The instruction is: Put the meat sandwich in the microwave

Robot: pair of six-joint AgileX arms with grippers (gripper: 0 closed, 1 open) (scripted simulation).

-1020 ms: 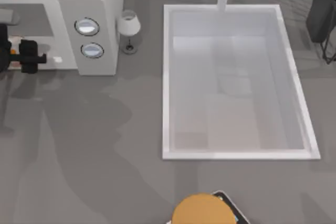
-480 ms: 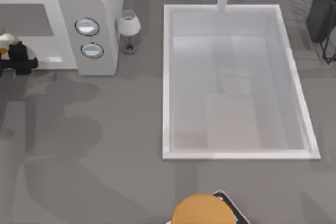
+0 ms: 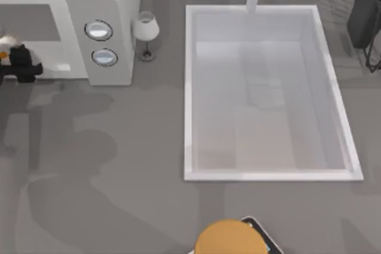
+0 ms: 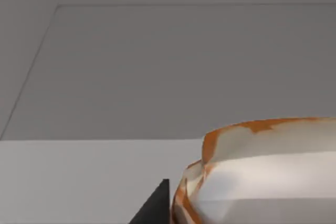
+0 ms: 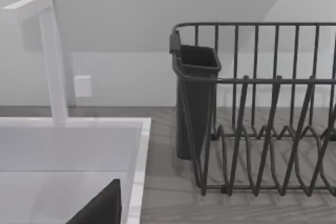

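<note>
1. White-cream meat sandwich (image 3: pixel 5 42) sits at the top view's far left edge, right at the mouth of the microwave (image 3: pixel 107 4), orange spot just visible beside the black left gripper (image 3: pixel 13 63).
2. Change since a second ago: left gripper was further right along the microwave front with the sandwich low beside it. It has since slid left and slightly away from the cavity; over the last half second it barely moved.
3. Left wrist view: sandwich (image 4: pixel 262 174) looms close, orange-brown rim up, one dark fingertip (image 4: pixel 155 205) just beside it. Behind it, plain grey walls that I read as the microwave cavity.
4. Pincer state: cannot tell how far the left fingers are spread. The sandwich sits right against them, so it is probably held, but no frame shows contact on both sides.
5. Meaning for the task: transport looks nearly done and the motion has settled at the opening. What remains, by my estimate, is a final push inward plus release.
6. Right arm is parked; its wrist view faces the sink (image 5: pixel 68 150), the faucet (image 5: pixel 50 56) and the dark dish rack (image 5: pixel 257 108).
</note>
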